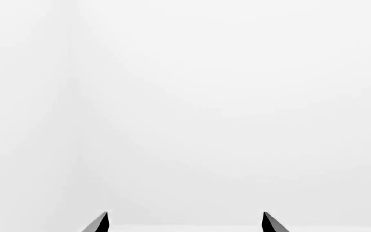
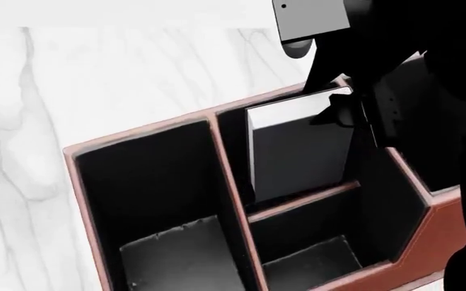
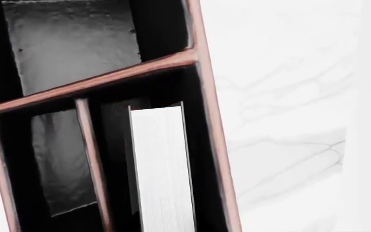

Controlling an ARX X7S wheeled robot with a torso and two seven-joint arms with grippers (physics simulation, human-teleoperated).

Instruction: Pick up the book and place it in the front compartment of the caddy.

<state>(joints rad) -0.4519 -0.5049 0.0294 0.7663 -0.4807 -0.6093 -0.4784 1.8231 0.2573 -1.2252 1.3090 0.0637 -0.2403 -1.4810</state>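
White marble tabletop [image 2: 119,79] w/ grey veins carries the reddish-brown caddy [image 2: 231,182], standing directly on it.

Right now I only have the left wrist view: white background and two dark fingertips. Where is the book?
Observer: The book stands upright inside the caddy, in its middle column.
Operator: Which cell?
Observer: The front compartment, beyond the low divider in the head view.
Operator: Is the right gripper holding it?
Observer: The right gripper is at the book's top corner. I cannot tell if it is clamped.
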